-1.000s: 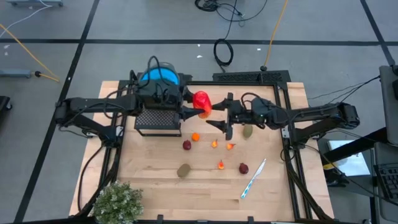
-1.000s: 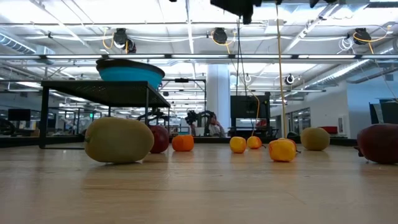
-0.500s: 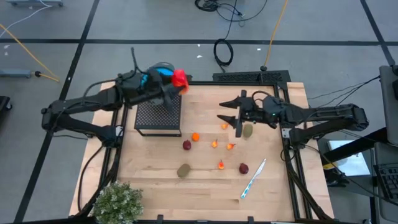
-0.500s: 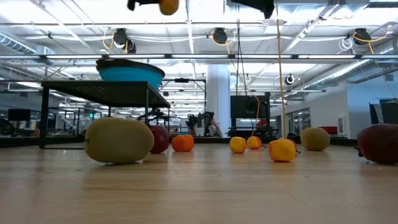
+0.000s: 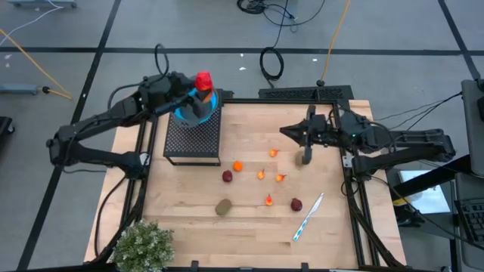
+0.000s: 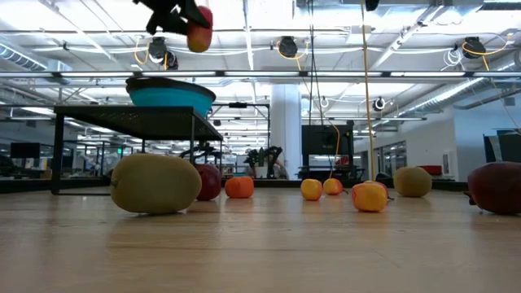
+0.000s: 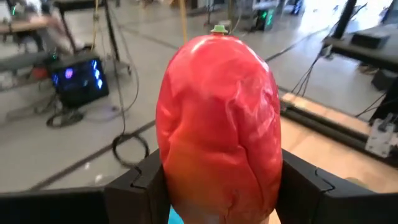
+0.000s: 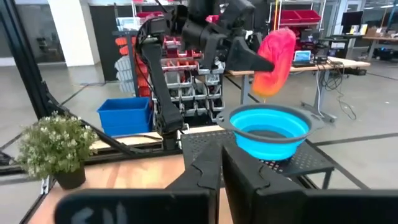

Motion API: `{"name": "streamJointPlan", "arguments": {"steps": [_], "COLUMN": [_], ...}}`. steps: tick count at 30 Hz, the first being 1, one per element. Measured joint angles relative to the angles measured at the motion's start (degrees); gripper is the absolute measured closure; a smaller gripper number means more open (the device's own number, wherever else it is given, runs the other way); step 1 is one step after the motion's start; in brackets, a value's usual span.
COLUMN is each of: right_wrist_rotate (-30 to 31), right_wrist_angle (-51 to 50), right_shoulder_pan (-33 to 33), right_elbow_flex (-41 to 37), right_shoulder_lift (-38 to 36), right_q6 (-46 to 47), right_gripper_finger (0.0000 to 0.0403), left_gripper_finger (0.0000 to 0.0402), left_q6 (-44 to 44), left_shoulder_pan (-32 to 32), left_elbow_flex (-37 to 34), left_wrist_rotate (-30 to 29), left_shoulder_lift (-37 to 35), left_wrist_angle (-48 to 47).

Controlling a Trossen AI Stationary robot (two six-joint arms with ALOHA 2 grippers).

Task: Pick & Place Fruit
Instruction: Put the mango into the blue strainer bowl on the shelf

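My left gripper [image 5: 198, 88] clamps the elongated red-orange toy fruit [image 5: 203, 80] between its fingers, holding it above the bright blue round bowl [image 5: 186, 110] on the black mesh stand [image 5: 192, 137]. My right gripper [image 5: 287, 131] hangs over the wooden counter [image 5: 249, 219], fingers pressed together on nothing. I can read no writing anywhere.
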Motion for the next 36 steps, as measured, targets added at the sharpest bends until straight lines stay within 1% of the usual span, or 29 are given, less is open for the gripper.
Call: {"name": "streamJointPlan", "arguments": {"steps": [3,7,13,17,21,25,32,36], "right_wrist_rotate": [-0.59,-5.99,-8.05,-8.98,-8.91,-8.91,-8.69,-8.75], "right_wrist_angle": [-3.66,-8.61,-17.39,-20.48,-20.2,-17.12,-6.03,-0.22], "right_shoulder_pan": [0.02,0.02,0.02,0.04,0.04,0.04,0.02,0.02], "right_elbow_flex": [0.0,0.0,0.0,0.0,-1.69,-6.27,-17.7,-23.88], "right_shoulder_lift": [-2.1,-4.69,-7.7,-9.03,-10.82,-13.83,-21.3,-25.47], "right_q6": [-1.79,-3.33,-3.71,-3.31,-3.28,-2.57,0.96,-1.08], "right_gripper_finger": [0.0394,0.0401,0.0402,0.0402,0.0402,0.0402,0.0402,0.0402], "left_gripper_finger": [0.0196,0.0195,0.0195,0.0195,0.0195,0.0195,0.0195,0.0195], "left_q6": [-1.35,-2.87,-5.15,-5.28,-6.05,-6.23,-7.08,-6.45], "left_shoulder_pan": [2.54,6.0,10.01,11.89,12.95,13.83,14.88,14.88], "left_elbow_flex": [0.0,0.0,0.0,0.0,0.0,-0.02,0.0,0.0], "left_wrist_rotate": [1.64,4.3,8.62,10.1,11.96,12.03,12.93,12.54], "left_shoulder_lift": [0.04,0.02,1.15,2.21,3.53,3.98,3.95,4.62], "left_wrist_angle": [-2.31,-5.21,-8.46,-10.23,-12.02,-13.28,-13.95,-15.48]}}
